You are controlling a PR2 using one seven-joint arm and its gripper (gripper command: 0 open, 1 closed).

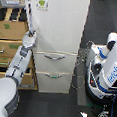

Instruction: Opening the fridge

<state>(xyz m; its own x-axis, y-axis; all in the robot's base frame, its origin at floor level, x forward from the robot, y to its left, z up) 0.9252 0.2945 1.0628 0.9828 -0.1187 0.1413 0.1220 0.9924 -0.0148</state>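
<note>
Nearest, a white-and-grey arm (10,76) rises from the bottom corner on the exterior view's left, past the wooden cabinet (8,43). Its gripper (30,37) sits right at the left edge of the fridge (59,29), touching or nearly touching the side of the big upper door (the picture is too blurred to tell whether the fingers are spread or clamped). The fridge stands mid-room, both lower drawers closed. Beyond, on the right, stands a white-and-blue robot (108,63).
</note>
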